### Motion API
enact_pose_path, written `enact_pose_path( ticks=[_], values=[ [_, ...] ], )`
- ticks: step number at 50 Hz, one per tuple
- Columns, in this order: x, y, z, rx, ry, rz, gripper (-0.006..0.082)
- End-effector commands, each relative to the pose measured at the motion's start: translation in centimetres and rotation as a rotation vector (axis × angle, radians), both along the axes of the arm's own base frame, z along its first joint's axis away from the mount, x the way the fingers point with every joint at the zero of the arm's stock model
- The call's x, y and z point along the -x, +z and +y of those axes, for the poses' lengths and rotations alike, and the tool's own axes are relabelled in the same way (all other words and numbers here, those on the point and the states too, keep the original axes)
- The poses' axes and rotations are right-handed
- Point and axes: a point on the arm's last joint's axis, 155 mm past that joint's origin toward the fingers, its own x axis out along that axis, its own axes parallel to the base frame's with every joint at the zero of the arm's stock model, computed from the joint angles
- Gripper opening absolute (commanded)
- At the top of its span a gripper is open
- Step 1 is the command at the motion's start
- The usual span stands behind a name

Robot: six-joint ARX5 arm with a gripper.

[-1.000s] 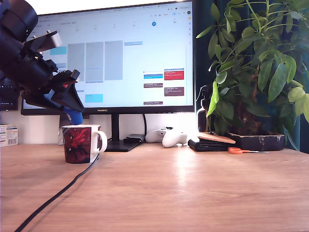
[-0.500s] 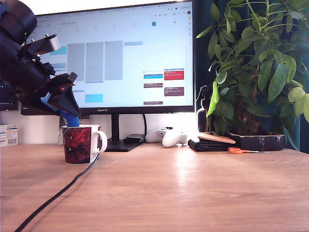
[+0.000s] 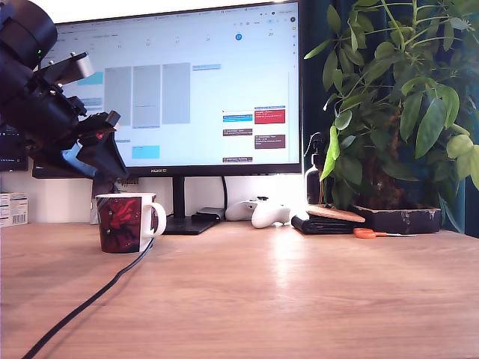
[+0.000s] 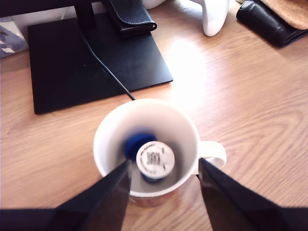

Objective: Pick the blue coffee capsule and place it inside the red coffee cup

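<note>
The red coffee cup (image 3: pixel 122 223) stands on the wooden desk at the exterior view's left, its white handle towards the monitor stand. In the wrist view the blue coffee capsule (image 4: pixel 153 160) lies inside the cup (image 4: pixel 109 129), its white labelled end facing up. My black gripper (image 3: pixel 112 170) hangs just above the cup's rim and is open. Its two fingers (image 4: pixel 103 199) are spread less wide than the cup with nothing between them. The cup's wall hides the capsule in the exterior view.
Behind the cup stand a large monitor (image 3: pixel 179 90) and its black base (image 4: pixel 91 62). A black cable (image 3: pixel 82 307) runs across the desk to the front. A white game controller (image 3: pixel 262 212), a black wallet (image 3: pixel 322 223), orange scissors (image 3: pixel 374 233) and a potted plant (image 3: pixel 397 112) are to the right.
The blue capsule, held just above the cup a second ago, has gone down into the cup and out of the exterior view. The gripper has let it go.
</note>
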Motion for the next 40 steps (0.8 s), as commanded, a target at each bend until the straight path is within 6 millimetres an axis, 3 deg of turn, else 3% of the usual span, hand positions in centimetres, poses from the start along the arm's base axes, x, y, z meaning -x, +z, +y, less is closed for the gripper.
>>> enact_pose_path(
  ticks=[1,7,14,25,40],
  values=[
    [-0.1,-0.6,0.0,-0.005,-0.005,0.004,0.0391],
    [-0.6,0.4,-0.1,-0.001,-0.004,-0.016,0.0256],
    [-1.1,2.2,-0.2,0.004,-0.004,-0.04,-0.0032],
    [-0.2,6.1,0.4,0.01,0.011,-0.111,-0.0019],
    [3.0,8.3,5.1,-0.044,0.135,-0.068,-0.0019]
  ],
)
